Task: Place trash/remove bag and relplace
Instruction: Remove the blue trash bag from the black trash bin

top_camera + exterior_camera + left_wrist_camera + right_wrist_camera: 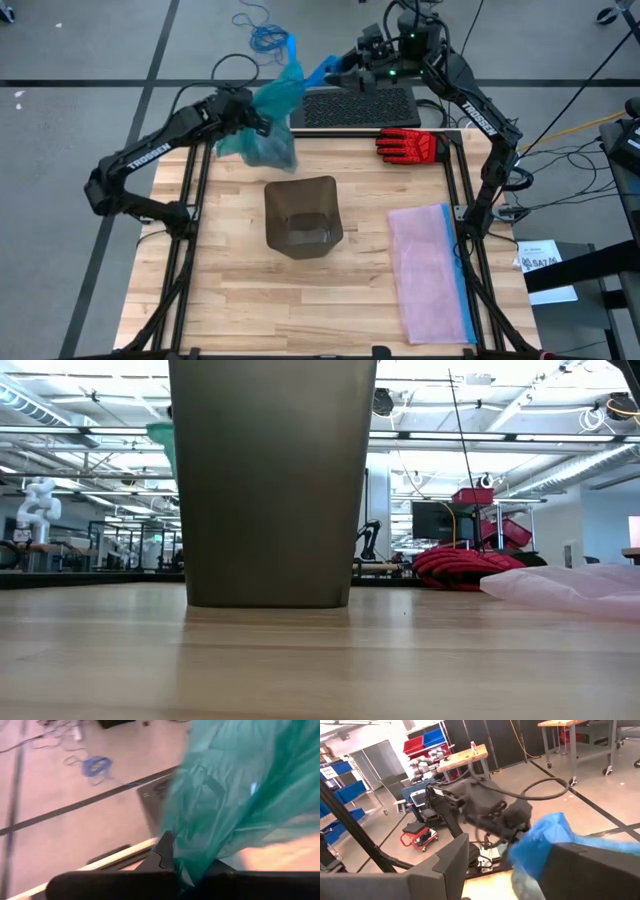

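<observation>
From above, my left gripper (262,125) sits in the upper left-centre of the frame, just past the far edge of the wooden table (230,290), pinched tight on the teal bag (272,125), which bulges and hangs over that edge. The bag's blue drawstring ties (318,72) stretch toward the upper middle, where my right gripper (345,68) hovers over the floor beyond the table, its fingers partly open beside the blue strip, so I cannot say it has any hold there. The brown bin (302,215) stands unlined at the centre of the table, the red-and-black glove (408,145) lies at the upper right edge, and the pink bag (432,270) lies flat at the lower right. At table height the bin (272,480) fills the centre of the frame, with the glove (465,568) at right and the pink bag (570,588) at the far right edge; a sliver of teal (162,440) peeks out left of the bin. Through my left wrist camera the teal bag (240,795) fills the right half, its plastic gathered down between my closed fingers (165,852) at bottom centre. Through my right wrist camera the blue plastic (545,840) lies at centre right between my separated fingers (452,862), with my other arm (485,807) behind it.
</observation>
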`<state>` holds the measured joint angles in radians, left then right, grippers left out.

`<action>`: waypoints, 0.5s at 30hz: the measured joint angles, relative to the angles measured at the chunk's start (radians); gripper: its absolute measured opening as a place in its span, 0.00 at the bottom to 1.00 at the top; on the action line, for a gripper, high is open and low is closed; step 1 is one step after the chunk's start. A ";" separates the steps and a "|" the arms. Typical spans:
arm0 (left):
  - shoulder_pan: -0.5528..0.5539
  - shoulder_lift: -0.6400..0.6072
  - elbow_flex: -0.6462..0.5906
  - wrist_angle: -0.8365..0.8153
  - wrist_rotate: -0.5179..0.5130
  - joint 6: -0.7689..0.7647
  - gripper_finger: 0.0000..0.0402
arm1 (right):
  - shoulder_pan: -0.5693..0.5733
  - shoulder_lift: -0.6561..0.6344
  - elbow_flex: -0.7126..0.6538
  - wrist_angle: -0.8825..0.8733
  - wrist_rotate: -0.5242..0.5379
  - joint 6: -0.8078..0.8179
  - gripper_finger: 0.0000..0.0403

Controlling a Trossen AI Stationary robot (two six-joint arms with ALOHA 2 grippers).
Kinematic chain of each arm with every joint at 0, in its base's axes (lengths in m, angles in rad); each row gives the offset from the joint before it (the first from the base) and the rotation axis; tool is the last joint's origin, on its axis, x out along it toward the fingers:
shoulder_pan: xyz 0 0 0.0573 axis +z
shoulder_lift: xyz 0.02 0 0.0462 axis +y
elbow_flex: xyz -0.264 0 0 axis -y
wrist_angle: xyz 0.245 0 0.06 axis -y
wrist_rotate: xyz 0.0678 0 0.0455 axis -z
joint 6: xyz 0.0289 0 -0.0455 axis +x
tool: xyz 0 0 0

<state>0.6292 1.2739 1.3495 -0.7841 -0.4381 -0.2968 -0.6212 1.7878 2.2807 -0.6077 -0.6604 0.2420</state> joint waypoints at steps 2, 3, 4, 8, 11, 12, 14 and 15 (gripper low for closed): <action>0.031 0.000 -0.037 0.004 0.000 0.017 0.00 | 0.000 0.000 0.000 -0.004 0.000 0.000 0.45; 0.045 0.000 -0.061 0.005 0.005 0.017 0.00 | 0.000 0.000 0.000 -0.005 0.001 0.000 0.45; 0.056 -0.001 -0.088 0.010 0.012 0.016 0.00 | 0.000 0.000 0.000 -0.006 0.001 0.000 0.45; 0.092 0.000 -0.206 0.082 0.021 0.024 0.00 | 0.000 0.000 0.000 -0.005 0.000 0.003 0.45; 0.137 -0.001 -0.242 0.186 0.025 0.083 0.00 | 0.001 0.000 0.000 -0.009 0.001 0.003 0.45; 0.155 -0.007 -0.245 0.218 0.040 0.100 0.00 | 0.001 0.000 0.000 -0.009 0.000 0.005 0.45; 0.186 -0.016 -0.245 0.249 0.078 0.119 0.00 | 0.001 0.000 0.000 -0.010 0.001 0.009 0.45; 0.194 -0.017 -0.245 0.248 0.092 0.120 0.00 | 0.001 0.000 0.000 -0.010 0.001 0.009 0.45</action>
<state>0.8236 1.2568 1.1049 -0.5362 -0.3459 -0.1768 -0.6201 1.7882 2.2807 -0.6177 -0.6598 0.2514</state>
